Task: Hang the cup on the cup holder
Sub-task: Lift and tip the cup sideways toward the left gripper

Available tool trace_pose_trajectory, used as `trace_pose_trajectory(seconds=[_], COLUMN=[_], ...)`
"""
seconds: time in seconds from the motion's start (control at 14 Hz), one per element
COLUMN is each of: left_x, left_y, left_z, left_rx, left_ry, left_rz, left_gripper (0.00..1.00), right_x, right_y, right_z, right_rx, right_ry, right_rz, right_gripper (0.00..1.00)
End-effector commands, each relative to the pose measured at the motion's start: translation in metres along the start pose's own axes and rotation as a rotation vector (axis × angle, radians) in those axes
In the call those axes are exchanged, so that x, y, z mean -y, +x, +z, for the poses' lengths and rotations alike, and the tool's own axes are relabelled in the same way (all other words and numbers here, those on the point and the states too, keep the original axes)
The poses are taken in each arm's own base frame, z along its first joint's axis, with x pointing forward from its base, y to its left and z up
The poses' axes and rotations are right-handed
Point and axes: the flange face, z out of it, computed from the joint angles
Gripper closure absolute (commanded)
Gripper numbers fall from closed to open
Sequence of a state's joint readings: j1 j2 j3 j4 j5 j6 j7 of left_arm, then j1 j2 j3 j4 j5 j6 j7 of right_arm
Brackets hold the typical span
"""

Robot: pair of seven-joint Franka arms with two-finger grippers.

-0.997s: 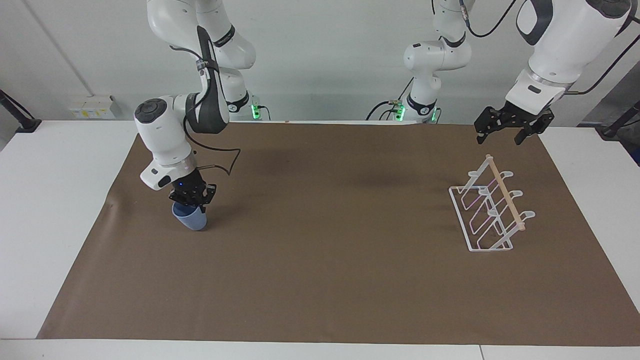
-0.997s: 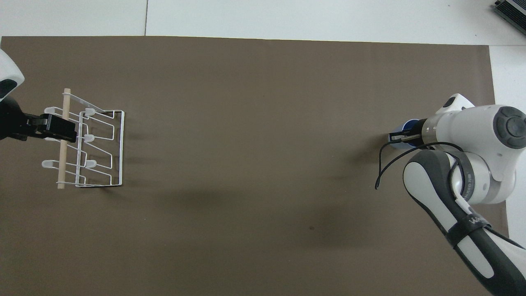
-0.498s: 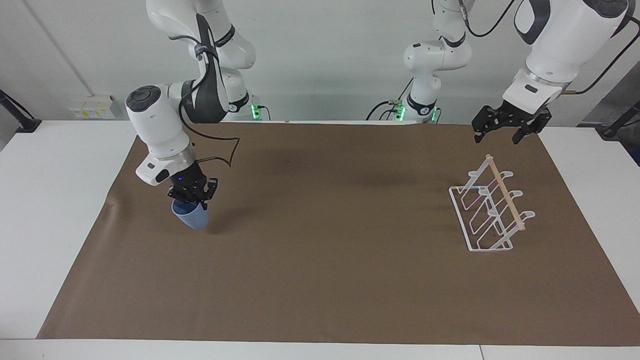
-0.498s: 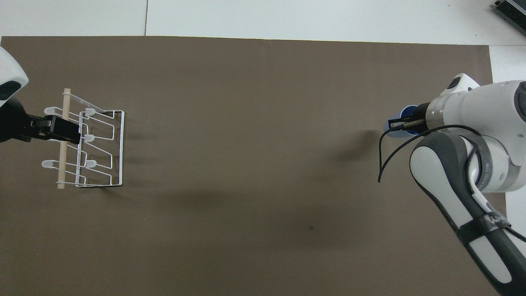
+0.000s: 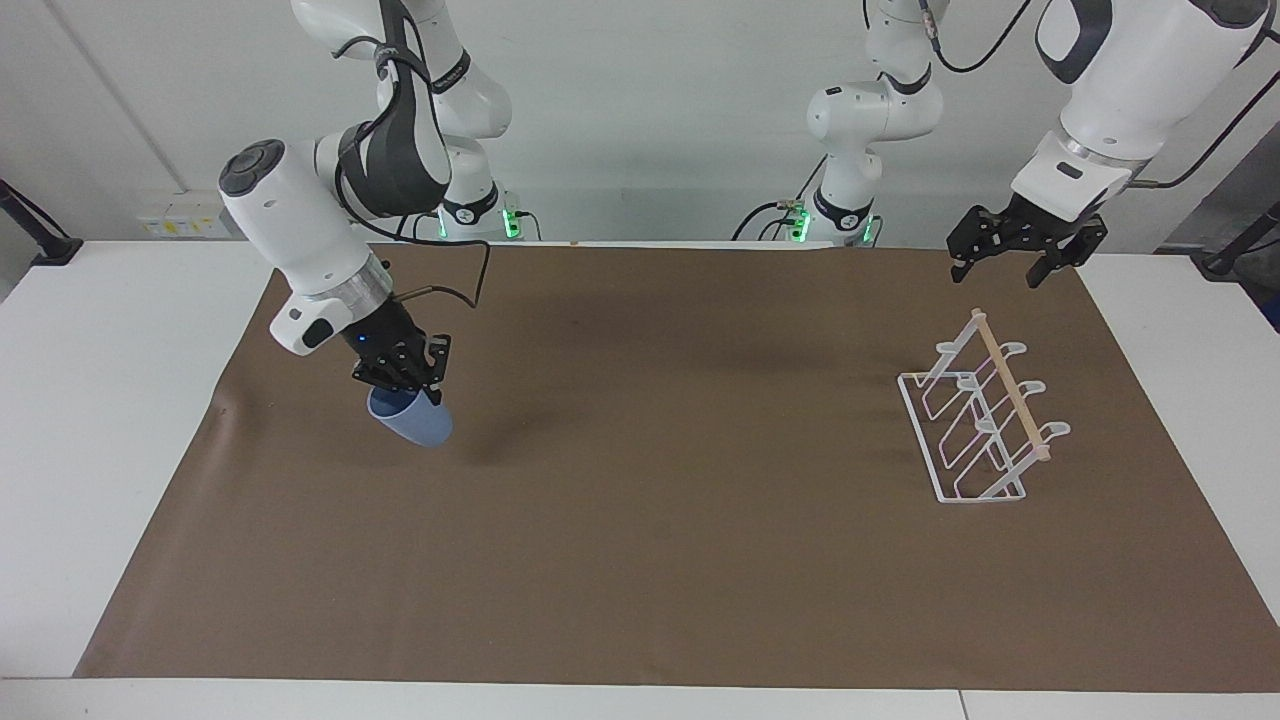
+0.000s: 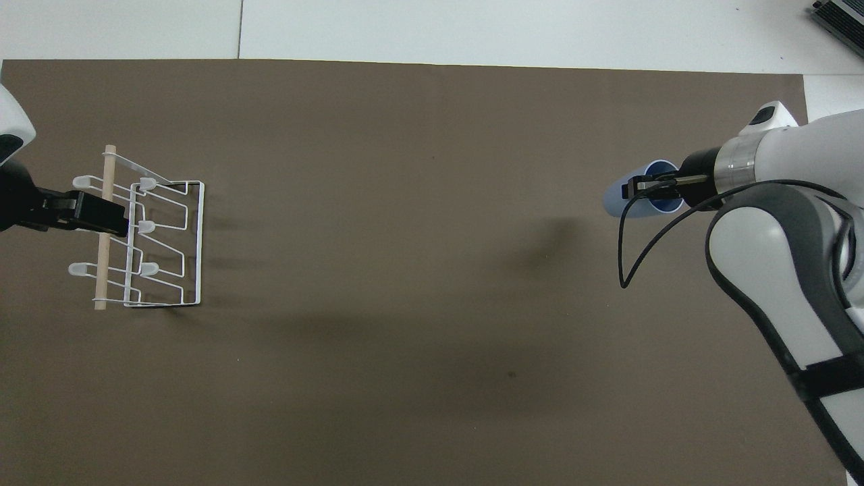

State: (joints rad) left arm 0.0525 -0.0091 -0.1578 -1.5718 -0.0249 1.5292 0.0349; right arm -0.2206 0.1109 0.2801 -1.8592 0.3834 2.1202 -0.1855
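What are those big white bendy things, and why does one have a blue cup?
Those are two robot arms. Each ends in a black gripper with two fingers, like a hand. One picture is taken from across the table, looking at the robots; the other looks down from above them. A brown mat covers the table. The right gripper holds the blue cup by its rim, tilted and lifted off the mat, at the right arm's end of the table. At the left arm's end stands a white wire cup holder with a wooden stick on top, where the cup should hang. The left gripper waits in the air above it, fingers open, holding nothing.
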Motion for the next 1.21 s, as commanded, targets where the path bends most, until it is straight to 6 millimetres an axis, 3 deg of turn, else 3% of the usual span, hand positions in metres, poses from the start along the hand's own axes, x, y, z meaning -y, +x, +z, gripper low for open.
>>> trace_pose_trajectory(seconds=[0.0, 0.14, 0.28, 0.43, 0.71, 1.0, 1.14], left_x=[-0.003, 0.000, 0.006, 0.008, -0.004, -0.031, -0.041], left_y=[-0.011, -0.009, -0.009, -0.011, -0.011, -0.011, -0.011], left_z=[0.000, -0.002, -0.003, 0.006, 0.007, 0.009, 0.011], left_rx=[0.007, -0.011, -0.023, -0.025, -0.009, 0.081, 0.156], left_ry=[-0.006, -0.017, -0.152, -0.249, -0.436, -0.636, -0.710], left_rz=[0.015, 0.003, -0.059, -0.126, -0.417, -0.760, -0.973], left_gripper=[0.00, 0.00, 0.00, 0.00, 0.00, 0.00, 0.00], right_x=[0.021, 0.042, 0.068, 0.081, 0.122, 0.166, 0.178], right_y=[-0.001, -0.001, -0.005, -0.007, -0.017, -0.023, -0.021], right_z=[-0.010, -0.007, -0.001, 0.001, 0.003, 0.007, 0.002], right_rx=[-0.031, -0.038, -0.033, -0.028, 0.005, 0.028, -0.007], right_ry=[0.140, 0.226, 0.294, 0.364, 0.518, 0.669, 0.739], right_rz=[0.012, 0.033, 0.039, 0.075, 0.118, 0.222, 0.278], right_gripper=[1.00, 1.00, 1.00, 1.00, 1.00, 1.00, 1.00])
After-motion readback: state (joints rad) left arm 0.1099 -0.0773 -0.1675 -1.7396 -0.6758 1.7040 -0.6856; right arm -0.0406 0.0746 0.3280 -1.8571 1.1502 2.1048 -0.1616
